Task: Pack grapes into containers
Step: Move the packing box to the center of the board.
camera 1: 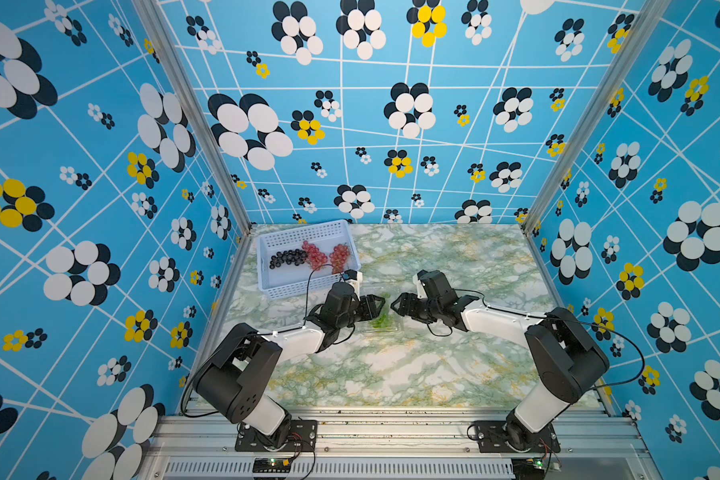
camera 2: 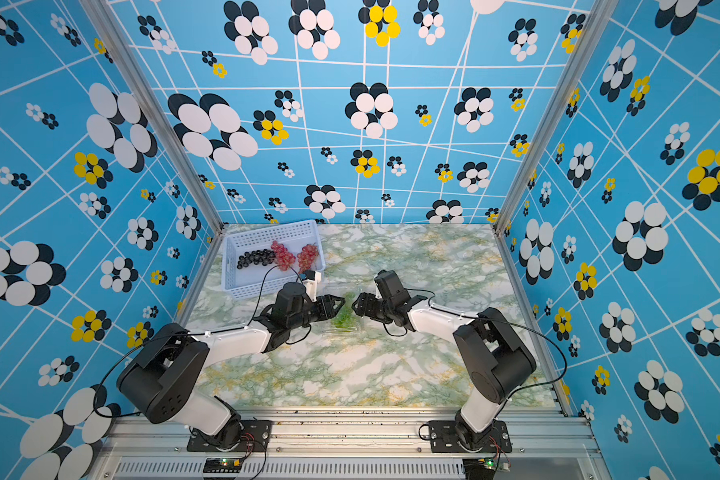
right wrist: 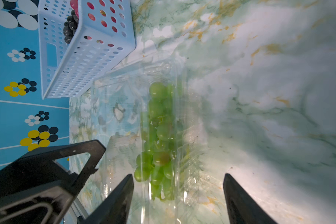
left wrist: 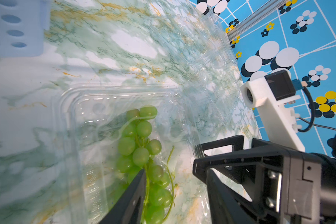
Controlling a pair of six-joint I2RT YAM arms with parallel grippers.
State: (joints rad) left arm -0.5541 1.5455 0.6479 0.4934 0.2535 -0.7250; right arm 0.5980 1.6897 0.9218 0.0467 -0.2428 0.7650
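A green bunch of grapes point(camera 1: 381, 320) point(left wrist: 142, 147) point(right wrist: 159, 131) lies inside a clear clamshell container point(camera 1: 382, 331) point(left wrist: 70, 120) point(right wrist: 109, 108) in the middle of the table. The container's lid point(left wrist: 202, 58) is folded back. My left gripper point(camera 1: 380, 308) point(left wrist: 176, 172) is open over the container. The near end of the bunch sits below its fingers. My right gripper point(camera 1: 396, 306) point(right wrist: 178, 175) faces it from the other side, open, with the container's clear wall and the tail of the bunch between its fingers.
A pale blue perforated basket point(camera 1: 292, 286) point(right wrist: 89, 58) stands at the back left, close behind the left gripper. It holds a dark bunch point(camera 1: 287, 257) and two pinkish-red bunches point(camera 1: 314, 254) point(camera 1: 339, 255). The two grippers' tips are nearly touching over the container.
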